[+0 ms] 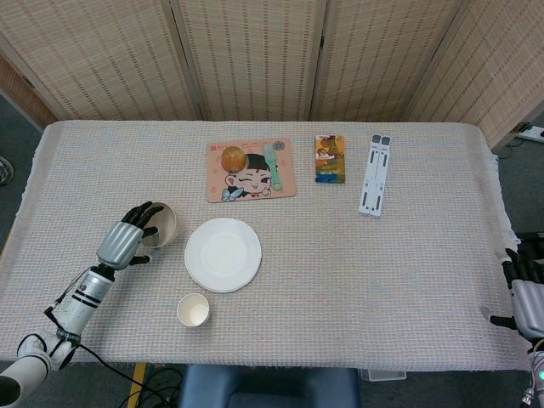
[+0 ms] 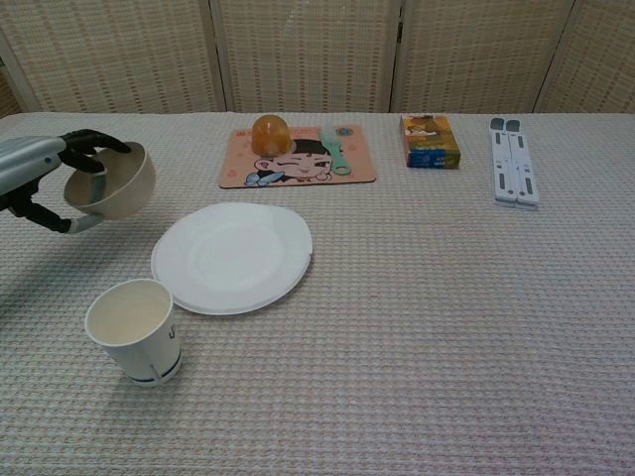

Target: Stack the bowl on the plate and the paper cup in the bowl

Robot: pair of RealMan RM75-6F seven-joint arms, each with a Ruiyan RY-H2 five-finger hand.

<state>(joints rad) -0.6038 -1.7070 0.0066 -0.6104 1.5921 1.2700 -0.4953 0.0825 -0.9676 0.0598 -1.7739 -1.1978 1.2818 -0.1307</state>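
My left hand [image 1: 126, 240] [image 2: 45, 174] grips the rim of the beige bowl [image 1: 163, 224] [image 2: 117, 182] and holds it tilted above the table, left of the white plate [image 1: 223, 254] [image 2: 232, 256]. The paper cup [image 1: 193, 309] [image 2: 134, 329] stands upright and empty near the front edge, in front of the plate's left side. My right hand [image 1: 527, 297] rests at the far right table edge, fingers curled, holding nothing; the chest view does not show it.
A cartoon placemat [image 1: 250, 170] [image 2: 299, 156] with an orange ball [image 2: 269, 132] and a green spoon [image 2: 333, 149] lies at the back. A small colourful box [image 1: 330, 158] [image 2: 429, 141] and a white folded stand [image 1: 374, 174] [image 2: 514, 174] lie to its right.
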